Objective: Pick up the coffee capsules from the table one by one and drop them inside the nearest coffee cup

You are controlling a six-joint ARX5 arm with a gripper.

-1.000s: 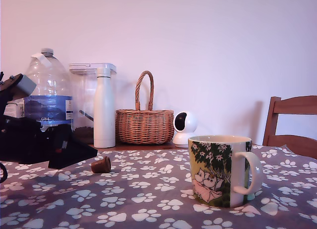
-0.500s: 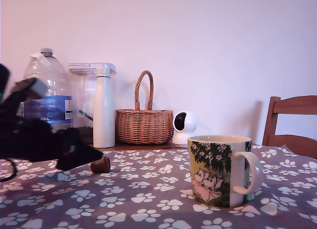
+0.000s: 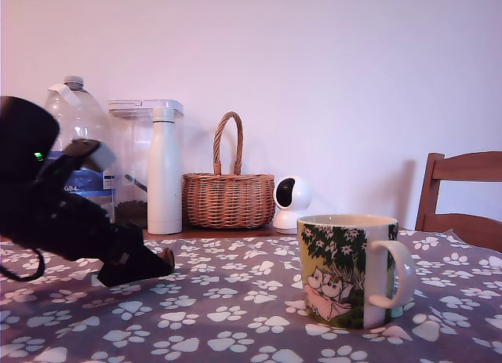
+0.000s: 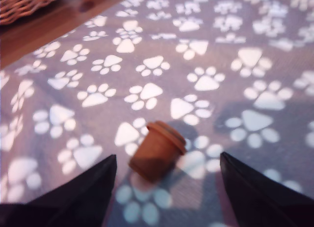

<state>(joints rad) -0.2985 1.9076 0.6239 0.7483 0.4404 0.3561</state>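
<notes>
Your gripper is low on the exterior view's left, jaws wide apart. The coffee capsule lies tipped over on the table between them, maybe untouched. The coffee cup stands far right.

Shelf: water jug, white bottle, wicker basket, small white camera.
Exterior view's right: wooden chair.

A plain pale wall backs a wooden chair at the exterior view's right.
</notes>
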